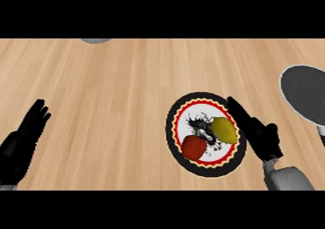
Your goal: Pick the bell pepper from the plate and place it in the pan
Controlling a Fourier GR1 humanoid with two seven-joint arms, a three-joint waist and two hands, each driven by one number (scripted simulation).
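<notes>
Hovering right hand (257,134), fingers straight, beside plate (174,134); no writing readable.

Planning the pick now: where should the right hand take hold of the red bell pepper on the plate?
Grip the bell pepper across its rounded body, coming from above and the right, where the right hand already is. The yellow fruit sits close at its upper right, so avoid that side.

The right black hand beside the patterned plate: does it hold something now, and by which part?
Nothing is held. The right black hand is open beside the round patterned plate; the red bell pepper lies there untouched.
</notes>
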